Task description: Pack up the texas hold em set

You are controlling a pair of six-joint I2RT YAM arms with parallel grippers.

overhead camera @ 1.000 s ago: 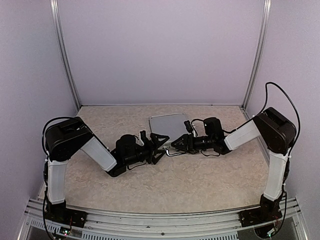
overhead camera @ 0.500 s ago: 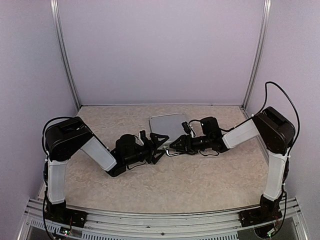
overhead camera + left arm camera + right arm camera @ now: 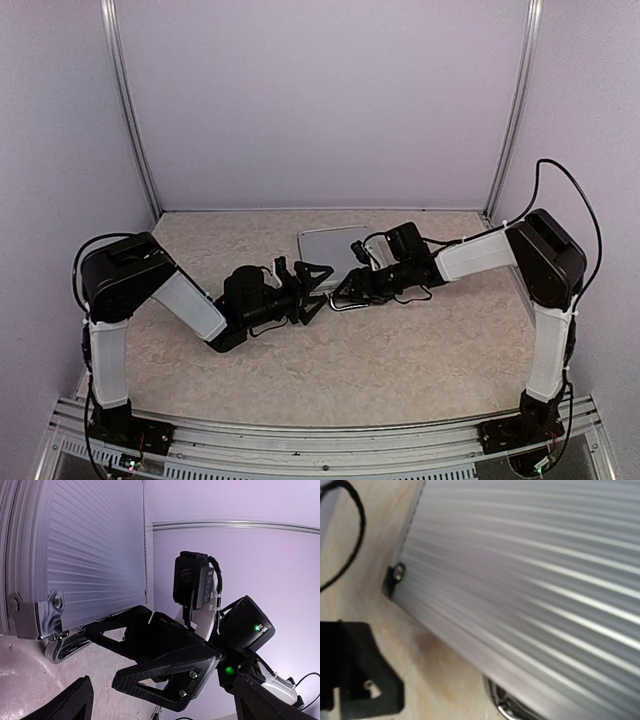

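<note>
The texas hold em set (image 3: 325,245) is seen closed, lying flat at the middle back of the table (image 3: 400,360). Both arms are stretched low and inward toward its near edge. The left gripper (image 3: 318,290) is held spread wide just off the near left corner. The right gripper (image 3: 343,292) is poised at the handle (image 3: 345,305), fingers parted, with no clamp shown.

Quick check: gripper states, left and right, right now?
Left gripper: open, holding nothing.
Right gripper: open at the briefcase handle; contact cannot be told.
</note>
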